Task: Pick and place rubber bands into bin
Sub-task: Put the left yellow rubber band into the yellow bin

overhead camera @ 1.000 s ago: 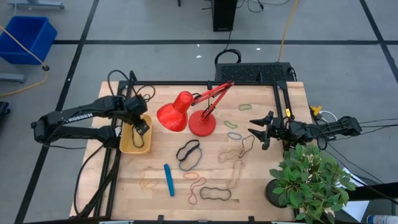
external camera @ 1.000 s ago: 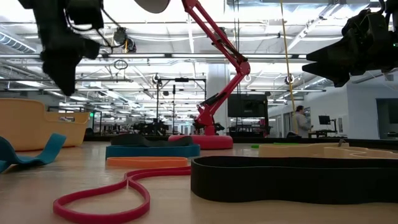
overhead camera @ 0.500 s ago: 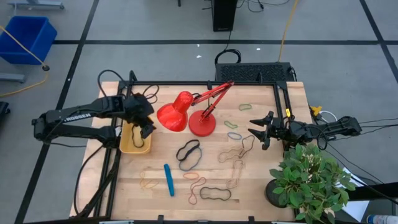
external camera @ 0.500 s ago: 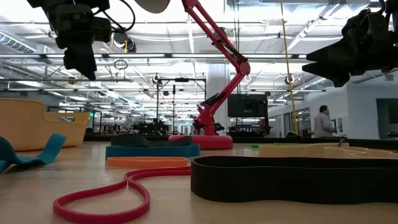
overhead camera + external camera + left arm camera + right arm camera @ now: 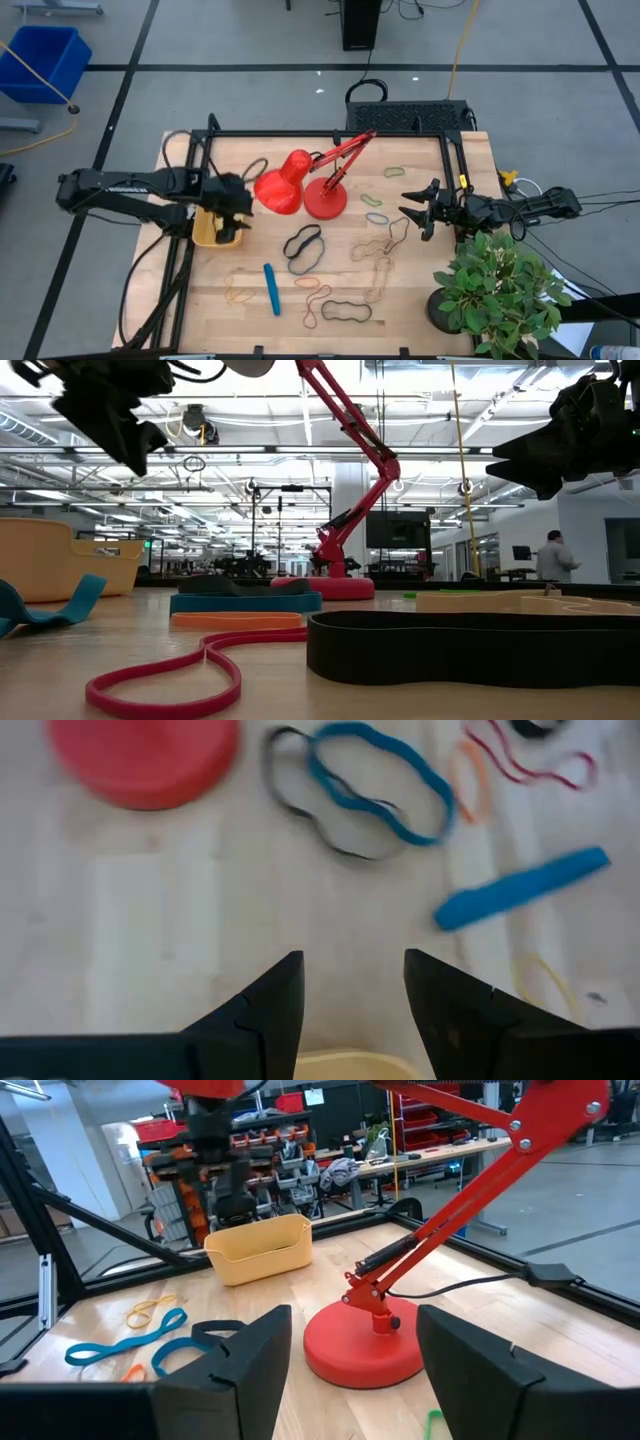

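left gripper (image 5: 232, 205): hovers above the small yellow-orange plastic bin (image 5: 206, 234), over its lamp-side edge; dark fingers (image 5: 268, 1010) spread moderately wide, nothing between them, touching nothing.
bin vs left gripper: directly below; its rim shows just under the fingertips in the left wrist view.
nearest rubber bands: overlapped black and blue-grey floppy loops (image 5: 303, 247), out ahead of the left gripper past the bin, toward table centre; their long axis runs diagonally, roughly across the gripper's forward line.
other bands: thin tan loop (image 5: 240, 293), red loop (image 5: 316, 302) and black wavy loop (image 5: 346, 311) farther off, beyond the straight blue stick (image 5: 271, 288); tan loops (image 5: 378, 252) lie nearer the right gripper.
red desk lamp (image 5: 305, 183): just beside the left gripper, base off to the side toward the right gripper.
right gripper (image 5: 420, 213): waits at the opposite table side near the green potted plant (image 5: 497, 288); fingers (image 5: 236, 1363) parted wide, empty.
nearer arm: judged left for the black/blue-grey pair, right for the tan cluster.
next move, judged: left reaches forward and down, away from the bin.
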Controlling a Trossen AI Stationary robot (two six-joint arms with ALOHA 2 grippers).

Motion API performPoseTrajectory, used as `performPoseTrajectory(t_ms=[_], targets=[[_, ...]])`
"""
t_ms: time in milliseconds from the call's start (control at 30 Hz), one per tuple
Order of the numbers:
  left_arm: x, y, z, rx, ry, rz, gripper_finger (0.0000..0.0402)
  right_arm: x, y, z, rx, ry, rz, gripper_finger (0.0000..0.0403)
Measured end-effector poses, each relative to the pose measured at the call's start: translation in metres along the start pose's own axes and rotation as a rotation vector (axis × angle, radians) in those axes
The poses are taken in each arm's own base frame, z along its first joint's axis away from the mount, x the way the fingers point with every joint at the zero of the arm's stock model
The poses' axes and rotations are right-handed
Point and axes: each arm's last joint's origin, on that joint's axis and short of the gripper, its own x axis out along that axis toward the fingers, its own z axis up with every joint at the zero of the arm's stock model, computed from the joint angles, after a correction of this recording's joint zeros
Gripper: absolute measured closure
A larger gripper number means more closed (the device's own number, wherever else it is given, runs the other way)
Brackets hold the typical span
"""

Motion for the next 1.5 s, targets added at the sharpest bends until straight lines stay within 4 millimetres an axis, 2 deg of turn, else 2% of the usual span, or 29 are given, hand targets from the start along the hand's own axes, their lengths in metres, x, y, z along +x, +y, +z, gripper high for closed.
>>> performPoseTrajectory(t_ms=[200,400,600,1000,1167,1367,1500], targets=[[0.022,-0.03,0.001,0.004,0.114,-0.042,0.0222,0.0,0.0,0.0,-0.001,0.002,0.002,0.0193],[0.039,-0.051,-0.001,-0.122,0.205,-0.036,0.0222,0.0,0.0,0.0,-0.051,0.003,0.003,0.0193],[0.055,-0.078,-0.007,-0.121,0.292,-0.057,0.0222,0.0,0.0,0.0,-0.083,0.003,0.003,0.0193],[0.103,-0.133,-0.017,-0.069,0.306,-0.069,0.0222,0.0,0.0,0.0,-0.084,0.004,0.003,0.0193],[0.125,-0.143,-0.024,-0.057,0.384,-0.01,0.0222,0.0,0.0,0.0,-0.084,0.004,0.003,0.0193],[0.149,-0.146,-0.023,-0.069,0.442,0.036,0.0222,0.0,0.0,0.0,-0.084,0.005,0.003,0.0193],[0.157,-0.147,-0.023,-0.079,0.483,0.041,0.0222,0.0,0.0,0.0,-0.084,0.005,0.003,0.0193]])
